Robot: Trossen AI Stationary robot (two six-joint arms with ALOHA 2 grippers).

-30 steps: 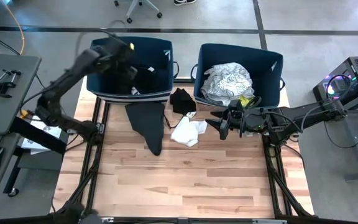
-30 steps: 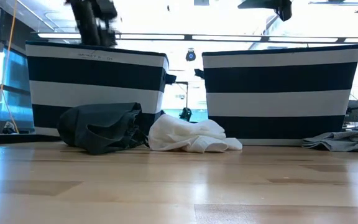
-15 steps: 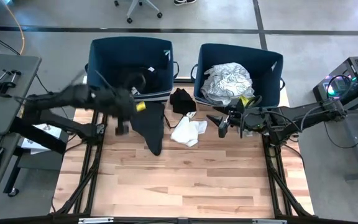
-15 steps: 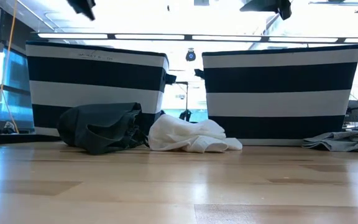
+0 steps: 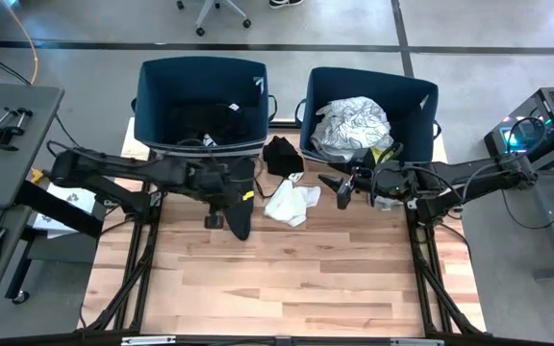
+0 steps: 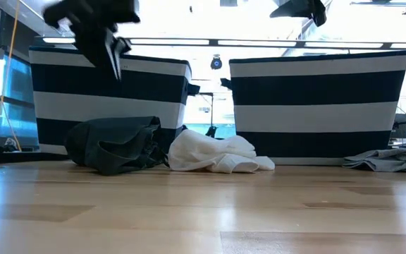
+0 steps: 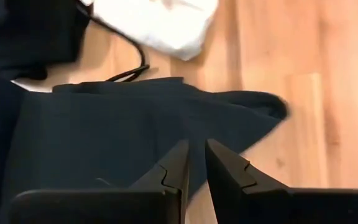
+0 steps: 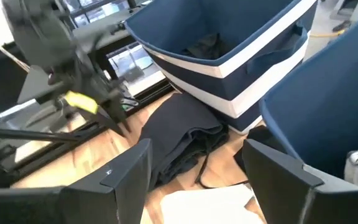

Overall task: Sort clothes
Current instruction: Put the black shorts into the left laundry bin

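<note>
Table (image 5: 287, 269) wood w/ dark garment (image 5: 231, 197), white garment (image 5: 291, 202); left tool (image 5: 215, 220) narrow, right tool (image 5: 344, 195) wide.

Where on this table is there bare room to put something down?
The front half of the wooden table lies bare, from the dark garment and white garment forward. It is crowded at the back: both garments, a black one and two bins.

Grey floor (image 5: 75, 38), bright ceiling lights (image 6: 210, 42)
</note>
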